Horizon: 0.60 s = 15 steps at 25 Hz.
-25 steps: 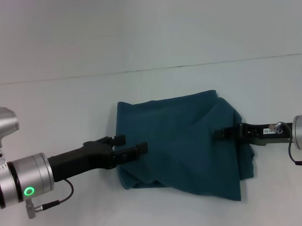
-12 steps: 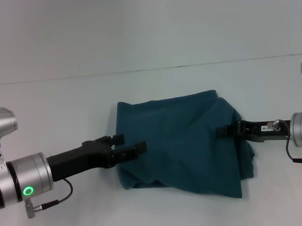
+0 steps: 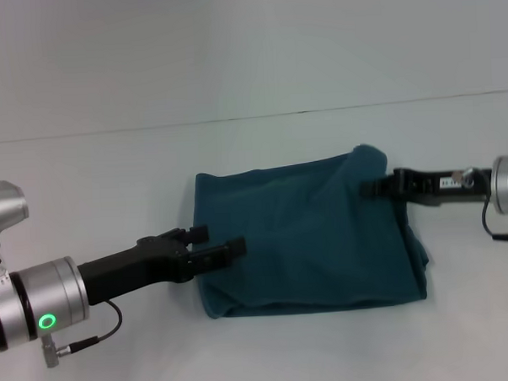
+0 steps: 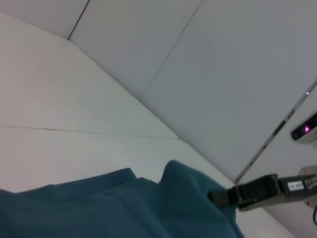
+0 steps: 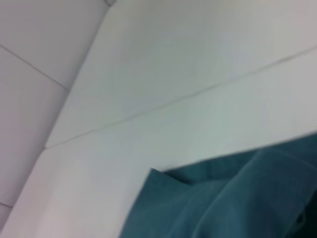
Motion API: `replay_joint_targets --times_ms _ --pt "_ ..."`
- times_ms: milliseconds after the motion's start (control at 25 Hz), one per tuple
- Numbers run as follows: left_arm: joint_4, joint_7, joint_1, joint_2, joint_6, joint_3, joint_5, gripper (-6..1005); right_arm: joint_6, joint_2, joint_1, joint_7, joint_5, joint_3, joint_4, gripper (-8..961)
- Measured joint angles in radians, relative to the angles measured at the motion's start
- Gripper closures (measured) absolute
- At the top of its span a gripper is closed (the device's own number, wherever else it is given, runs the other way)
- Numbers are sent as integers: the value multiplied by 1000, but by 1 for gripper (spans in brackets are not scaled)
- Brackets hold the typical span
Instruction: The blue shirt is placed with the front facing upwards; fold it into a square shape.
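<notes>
White table (image 3: 110, 188), pale wall behind, one thin seam line running across the table top. The blue shirt (image 3: 307, 239) sits roughly mid-table, slightly right of centre, bunched into a rough rectangle; no lettering or collar visible, just plain teal cloth with soft creases. Near edge is fairly straight; the far right corner is pulled up into a small peak. Left gripper (image 3: 216, 246) comes in low from the left, fingers (image 3: 227, 249) pointing right, spread apart with a gap between them, tips over the shirt's left edge about halfway down; can't tell if the lower finger touches the cloth. Nothing visibly held. Right gripper (image 3: 370, 186) reaches in from the right at the far right corner of the shirt, exactly where the peak is. Its tip sits against or in the fabric; it's pinching the shirt. Left wrist view shows the shirt (image 4: 124, 203) in the foreground and the right gripper (image 4: 220, 197) at the raised fold, same contact point. Right wrist view shows only the shirt (image 5: 223, 203), its far left corner and bare table beyond.
</notes>
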Motion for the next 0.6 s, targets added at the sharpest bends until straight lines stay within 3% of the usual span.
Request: replay_joint_targets --times_ms 600 --pt "-1 -10 4 0 10 -29 -6 49 -60 -35 8 60 -4 -2 -80 890"
